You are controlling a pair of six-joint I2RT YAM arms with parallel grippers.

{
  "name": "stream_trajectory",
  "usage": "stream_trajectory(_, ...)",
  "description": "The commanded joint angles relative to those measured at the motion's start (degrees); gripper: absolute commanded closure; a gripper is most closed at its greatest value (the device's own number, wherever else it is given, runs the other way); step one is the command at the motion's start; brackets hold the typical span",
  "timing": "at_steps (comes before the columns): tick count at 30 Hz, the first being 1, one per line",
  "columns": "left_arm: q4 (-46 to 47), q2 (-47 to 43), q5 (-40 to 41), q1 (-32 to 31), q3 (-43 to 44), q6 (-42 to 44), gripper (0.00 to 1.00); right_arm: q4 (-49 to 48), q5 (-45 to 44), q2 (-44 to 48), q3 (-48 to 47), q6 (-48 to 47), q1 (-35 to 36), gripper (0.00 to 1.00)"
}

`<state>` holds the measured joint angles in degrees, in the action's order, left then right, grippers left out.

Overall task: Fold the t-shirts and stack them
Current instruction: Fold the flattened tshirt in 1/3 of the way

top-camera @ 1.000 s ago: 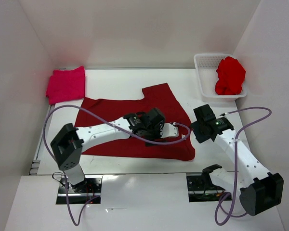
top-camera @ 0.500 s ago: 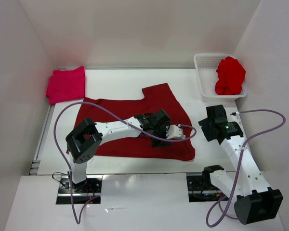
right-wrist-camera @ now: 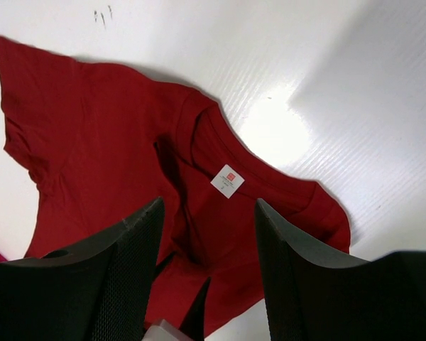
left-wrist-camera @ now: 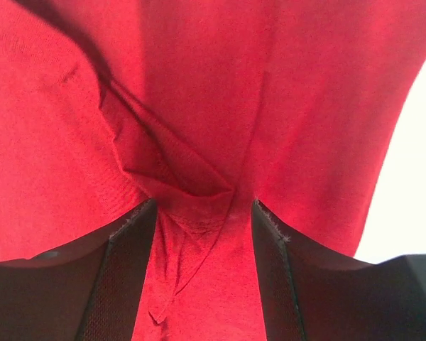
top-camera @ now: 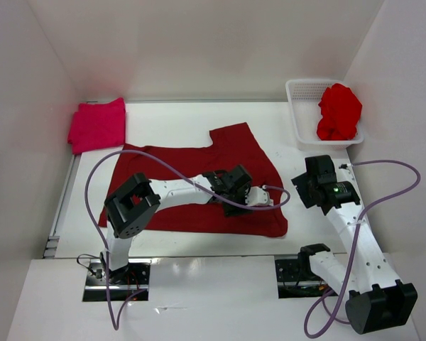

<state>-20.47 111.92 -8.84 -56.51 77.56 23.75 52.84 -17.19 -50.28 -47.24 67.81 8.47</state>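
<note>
The tabletop [top-camera: 170, 121] carries 3 t-shirts. The maroon t-shirt [top-camera: 163, 160] lies spread flat in the middle, the pink t-shirt [top-camera: 97, 125] sits folded at the far left corner, and the bright red t-shirt [top-camera: 339, 111] is heaped in the basket [top-camera: 298, 106] at the far right.

Over the last second the left arm [top-camera: 177, 190] has tucked its elbow in toward the maroon shirt. Its wrist has pushed a little further right and sits low over the cloth near the right edge. The right arm [top-camera: 348, 220] has drawn back clear of that edge and now hangs above bare tabletop.

The left pincer [left-wrist-camera: 202, 206] has narrowed. Its fingers flank a raised pucker of cloth, though I cannot tell whether they already grip it. This looks like the start of a fold, with 1 shirt done and 2 to go. The right pincer [right-wrist-camera: 207, 206] is spread and holds nothing, facing the collar and its white tag [right-wrist-camera: 227, 180].
</note>
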Motion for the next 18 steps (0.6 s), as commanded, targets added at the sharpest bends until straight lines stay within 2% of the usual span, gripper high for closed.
stream_trajectory(1,2.1,0.41,2.85,-0.09,-1.53,-0.98,0.37,-2.39,-0.3,0.8,0.49,-0.57,-0.3,0.41)
stream_trajectory(3,2.72,0.93,3.66,-0.09,-1.53,-1.51,0.37,-2.39,-0.3,0.8,0.49,-1.1,-0.3,0.41)
stream_trajectory(5,3.24,0.93,3.66,-0.09,-1.53,-0.99,0.41,-2.39,-0.3,0.8,0.49,-1.1,-0.3,0.41)
stream_trajectory(8,3.24,1.46,3.66,-0.09,-1.53,-0.98,0.52,-2.39,-0.3,0.8,0.49,-1.1,-0.3,0.41)
stream_trajectory(9,3.24,1.46,3.66,-0.09,-1.53,-0.98,0.6,-2.39,-0.3,1.32,0.49,-1.1,-0.3,0.41)
stream_trajectory(13,3.24,1.46,3.66,-0.09,-1.53,-0.98,0.8,-2.92,-0.3,1.33,0.49,-1.1,-0.3,0.41)
stream_trajectory(18,2.02,1.46,4.53,-0.09,-0.22,-1.51,0.95,-2.92,0.23,1.33,1.01,-1.1,-0.3,0.41)
